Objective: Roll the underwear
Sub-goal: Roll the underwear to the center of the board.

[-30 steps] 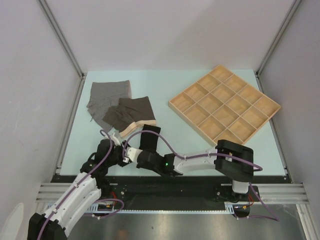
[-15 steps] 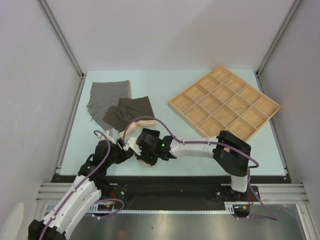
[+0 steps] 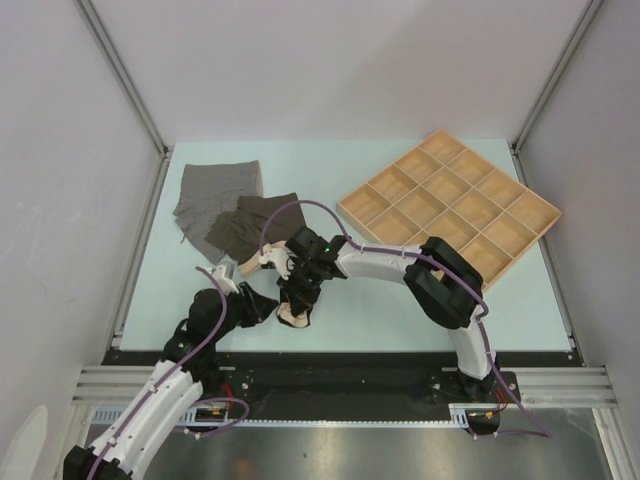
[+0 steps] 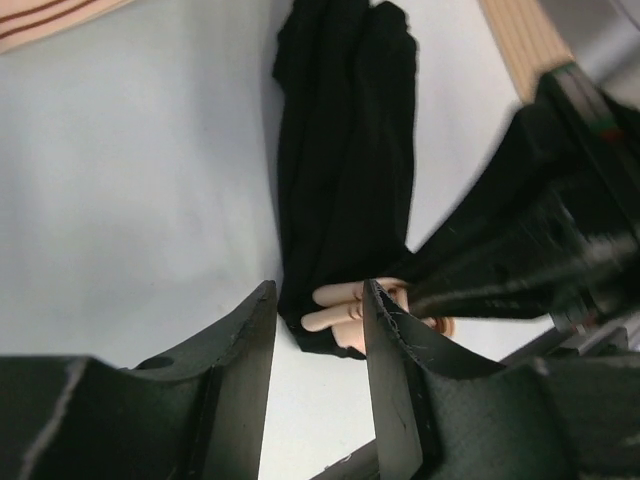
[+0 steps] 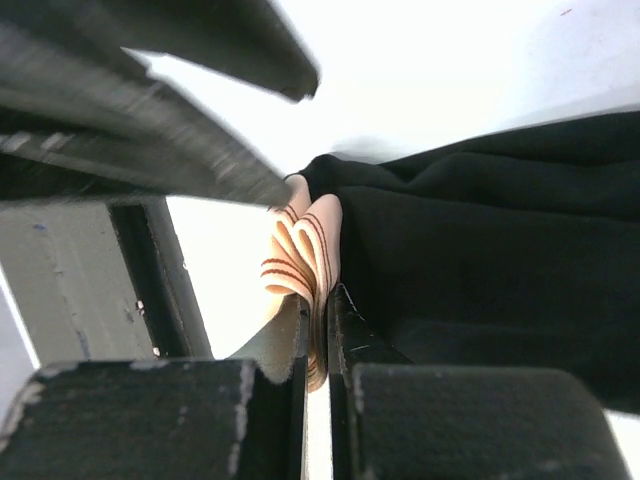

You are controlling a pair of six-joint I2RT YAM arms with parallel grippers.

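The black brief [image 4: 345, 170] lies folded into a long strip on the table, its peach striped waistband [image 5: 305, 250] bunched at the near end. My right gripper [image 5: 317, 335] is shut on that waistband; in the top view it [image 3: 298, 298] reaches in from the right over the black brief [image 3: 300, 290]. My left gripper [image 4: 320, 325] is open, its jaws just short of the waistband end [image 4: 340, 305]; in the top view it [image 3: 266, 303] sits just left of the right one. The dark brown brief [image 3: 255, 225] and the grey brief [image 3: 218, 195] lie flat at the far left.
The compartmented wooden tray [image 3: 450, 205] sits at the far right, tilted like a diamond. The right arm [image 3: 400, 265] stretches across the table's middle. The brown brief's peach waistband [image 3: 250, 264] lies close behind the left gripper. Cage walls stand at both sides.
The right arm has swung away from the near edge and now reaches in from farther back, keeping hold of the black brief's waistband. The left gripper has stayed close to the waistband.
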